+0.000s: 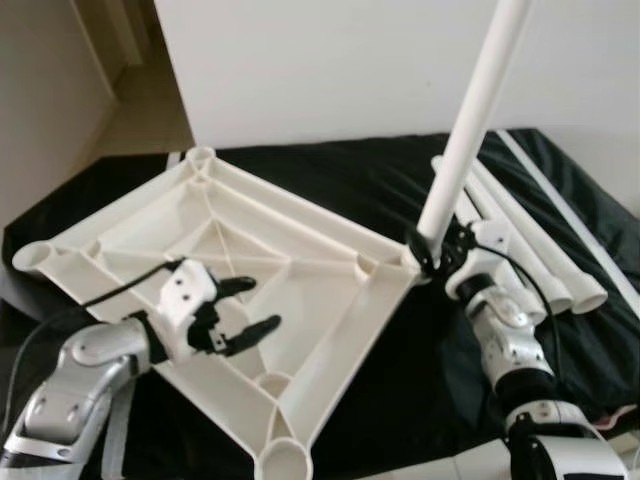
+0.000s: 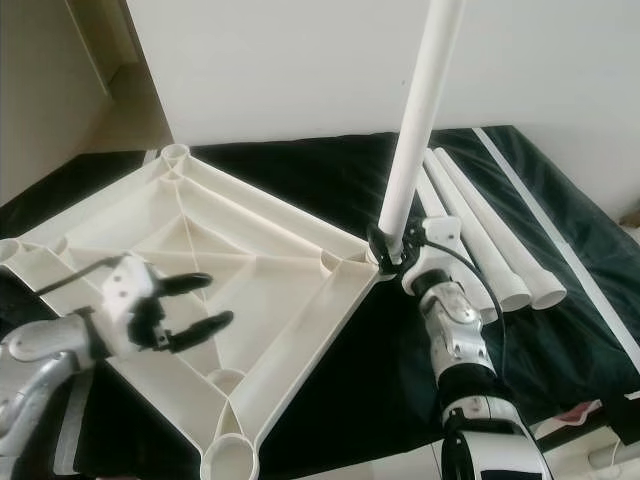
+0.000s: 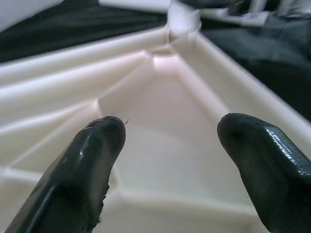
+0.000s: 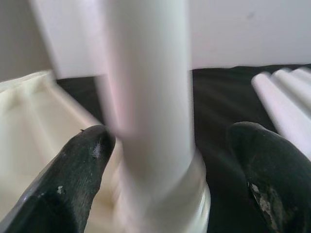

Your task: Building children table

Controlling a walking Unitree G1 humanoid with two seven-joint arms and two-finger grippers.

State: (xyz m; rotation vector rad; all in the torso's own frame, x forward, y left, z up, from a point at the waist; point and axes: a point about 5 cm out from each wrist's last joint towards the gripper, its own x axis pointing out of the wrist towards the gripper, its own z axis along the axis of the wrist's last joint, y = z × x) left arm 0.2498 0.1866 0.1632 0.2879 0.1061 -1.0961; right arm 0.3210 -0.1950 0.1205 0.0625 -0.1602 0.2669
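Left gripper (image 1: 232,318) is hovering just above the upside-down white table (image 1: 215,260), fingers (image 3: 92,160) spread apart and grasping nothing. Ahead of those fingers there's only ribbed plastic, and past their tips the far corner socket, where the leg is going in. The table is lying underside up on a black cloth (image 1: 400,400).

Moving right, the right gripper (image 2: 392,247) is sitting at the corner socket (image 2: 378,262), with the upright white leg (image 2: 418,110) standing between its two fingers (image 4: 73,170). In the right wrist view the fingers are either side of the leg with a gap showing, so I'd call them loose around it, not clamped. Off to the side of that gripper, the spare legs (image 2: 480,235) are lying side by side on the cloth.

What could go wrong: the leg is leaning a bit, and I can't tell if it's fully seated. If the fingers are pulling away while it's only perched in the socket, it could tip over. Pushing down off-axis could also jam it or slide the table, since the left fingers aren't bracing anything.

No brand names, labels or writing readable anywhere.
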